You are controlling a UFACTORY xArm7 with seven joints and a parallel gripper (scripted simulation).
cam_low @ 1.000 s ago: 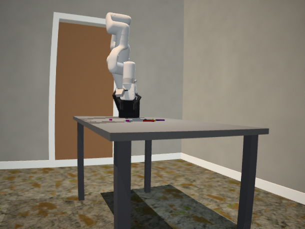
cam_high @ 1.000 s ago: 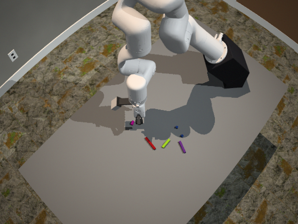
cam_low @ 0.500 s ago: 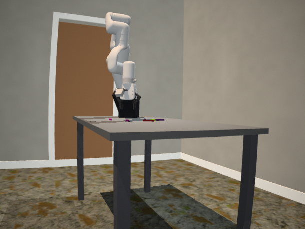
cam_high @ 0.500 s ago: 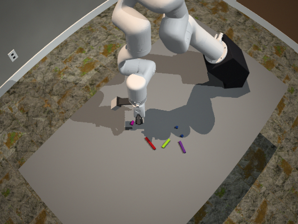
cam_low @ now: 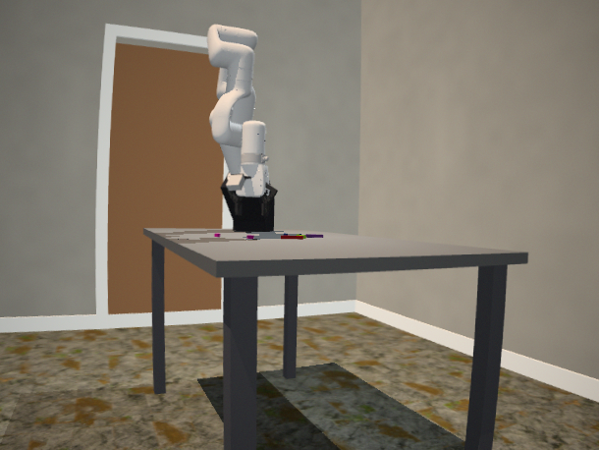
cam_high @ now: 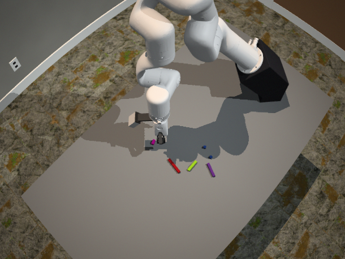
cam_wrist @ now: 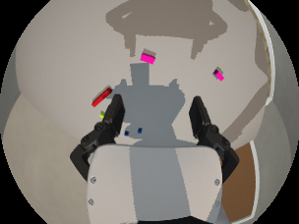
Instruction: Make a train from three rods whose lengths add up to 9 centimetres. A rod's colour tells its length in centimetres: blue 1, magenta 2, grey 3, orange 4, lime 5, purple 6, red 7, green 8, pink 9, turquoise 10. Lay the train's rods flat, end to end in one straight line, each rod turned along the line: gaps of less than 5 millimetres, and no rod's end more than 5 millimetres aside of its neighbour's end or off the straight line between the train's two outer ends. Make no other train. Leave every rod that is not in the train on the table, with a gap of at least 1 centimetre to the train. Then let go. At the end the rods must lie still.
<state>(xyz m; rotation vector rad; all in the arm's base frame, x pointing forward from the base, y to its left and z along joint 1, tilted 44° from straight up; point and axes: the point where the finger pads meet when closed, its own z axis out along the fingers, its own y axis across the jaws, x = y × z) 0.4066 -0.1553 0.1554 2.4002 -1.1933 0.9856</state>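
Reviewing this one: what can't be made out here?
- Second magenta rod: not visible in the top view, probably behind the arm.
- Purple rod: not seen in the wrist view.
- Lime rod: mostly hidden by a gripper finger in the wrist view.
- Blue rods: too small in the exterior view to separate.

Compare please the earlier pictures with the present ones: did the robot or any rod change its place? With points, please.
Nothing visibly changed. The white jointed arm (cam_high: 159,28) (cam_low: 233,108) holds the same pose, and its black two-finger gripper (cam_wrist: 157,102) stays open, with nothing taken or released. The thin red rod (cam_high: 173,165) (cam_low: 292,237) (cam_wrist: 101,97) and the other coloured rods lie as before.
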